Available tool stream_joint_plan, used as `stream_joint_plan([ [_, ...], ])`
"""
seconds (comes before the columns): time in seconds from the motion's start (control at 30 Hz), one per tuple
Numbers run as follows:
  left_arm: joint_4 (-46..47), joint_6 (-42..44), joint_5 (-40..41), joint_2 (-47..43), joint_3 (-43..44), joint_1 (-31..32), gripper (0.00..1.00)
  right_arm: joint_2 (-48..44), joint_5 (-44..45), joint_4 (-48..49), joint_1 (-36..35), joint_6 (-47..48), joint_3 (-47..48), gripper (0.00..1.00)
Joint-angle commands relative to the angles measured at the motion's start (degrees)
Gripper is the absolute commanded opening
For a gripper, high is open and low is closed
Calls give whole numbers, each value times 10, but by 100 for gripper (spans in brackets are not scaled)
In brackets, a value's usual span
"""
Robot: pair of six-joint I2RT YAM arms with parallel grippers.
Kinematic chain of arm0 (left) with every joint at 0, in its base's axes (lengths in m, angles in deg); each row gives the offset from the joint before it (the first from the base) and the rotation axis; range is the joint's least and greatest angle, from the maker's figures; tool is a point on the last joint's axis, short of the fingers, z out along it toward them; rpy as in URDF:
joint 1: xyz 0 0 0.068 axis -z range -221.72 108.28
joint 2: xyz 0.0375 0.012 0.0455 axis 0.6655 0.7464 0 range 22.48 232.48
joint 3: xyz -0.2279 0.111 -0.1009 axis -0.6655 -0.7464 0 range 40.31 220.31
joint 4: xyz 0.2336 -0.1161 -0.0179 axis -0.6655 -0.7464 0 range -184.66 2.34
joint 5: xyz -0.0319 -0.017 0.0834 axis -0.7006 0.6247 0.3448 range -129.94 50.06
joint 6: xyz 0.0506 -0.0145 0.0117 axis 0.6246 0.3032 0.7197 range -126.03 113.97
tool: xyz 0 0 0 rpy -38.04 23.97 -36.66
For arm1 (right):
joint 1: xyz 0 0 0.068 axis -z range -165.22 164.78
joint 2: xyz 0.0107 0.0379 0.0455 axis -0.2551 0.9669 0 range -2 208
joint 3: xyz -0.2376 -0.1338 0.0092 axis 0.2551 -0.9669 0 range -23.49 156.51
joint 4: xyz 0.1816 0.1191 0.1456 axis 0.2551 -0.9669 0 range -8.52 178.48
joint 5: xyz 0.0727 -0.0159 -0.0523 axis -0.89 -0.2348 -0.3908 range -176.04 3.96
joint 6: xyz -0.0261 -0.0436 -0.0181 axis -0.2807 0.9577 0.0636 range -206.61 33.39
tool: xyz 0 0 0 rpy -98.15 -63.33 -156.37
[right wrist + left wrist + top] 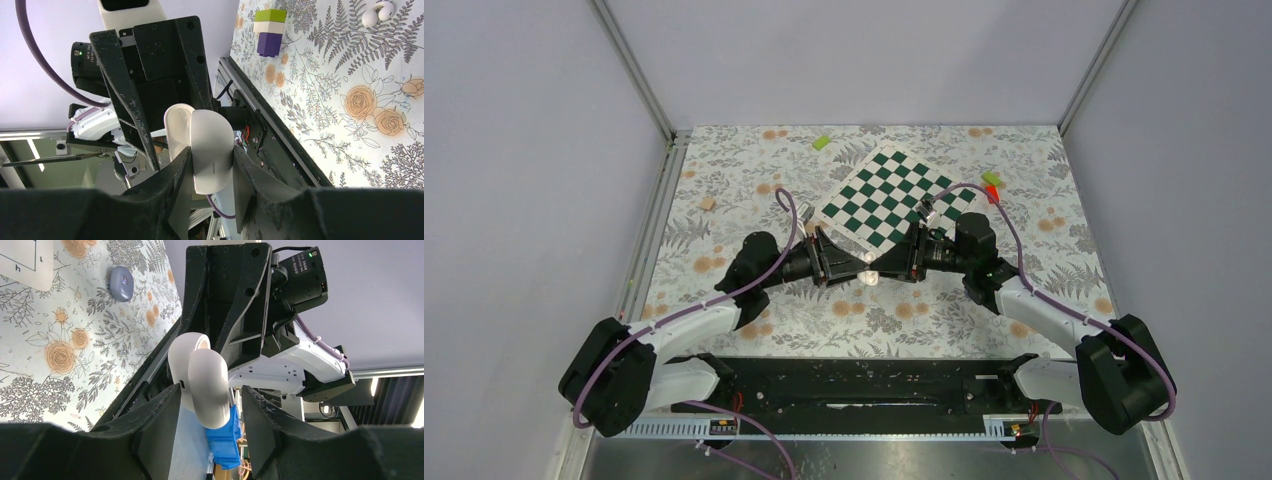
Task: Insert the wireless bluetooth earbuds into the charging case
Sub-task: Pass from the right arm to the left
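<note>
Charging case is off the worktop, between both hands at centre frame in the overhead view. Right hand is clamped on it, with a finger on each flank. Left hand is closing on it from the opposite side. The case's long axis runs top-to-bottom in both wrist frames, along the fingers, with two rounded shells showing side by side.

Earbuds lie together on the worktop in the upper right corner of the right wrist frame, just right of the green-white-purple block and well apart from the case. So the buds sit ahead of the right hand, past the left one. They're too small to pick out from overhead, so I'd only guess the left arm is nearer.

Next move needs one hand to let go and fetch a bud, with the other holding the case.
</note>
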Motion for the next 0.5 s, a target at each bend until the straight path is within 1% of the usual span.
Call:
stream_joint_plan([
  [0.0, 36, 2, -6, -13, -6, -4, 46, 4, -14, 26, -4, 0, 5, 18],
  [0.1, 37, 0, -3, -11, -9, -4, 36, 5, -14, 26, -3, 0, 7, 18],
  [0.27, 40, -4, 1, -10, -9, -6, 25, 8, -15, 30, -4, -1, 8, 18],
  [0.33, 40, -5, 2, -11, -9, -6, 22, 10, -15, 31, -4, -1, 5, 18],
  [0.37, 39, -5, 2, -13, -9, -7, 21, 10, -15, 30, -4, -1, 5, 20],
  [0.4, 37, -5, 2, -14, -10, -8, 19, 10, -15, 28, -4, -1, 5, 27],
  [0.43, 33, -4, 4, -16, -10, -9, 18, 8, -14, 23, -3, 0, 5, 38],
  [0.47, 27, -2, 6, -19, -10, -11, 17, 7, -16, 22, -4, 3, 6, 47],
])
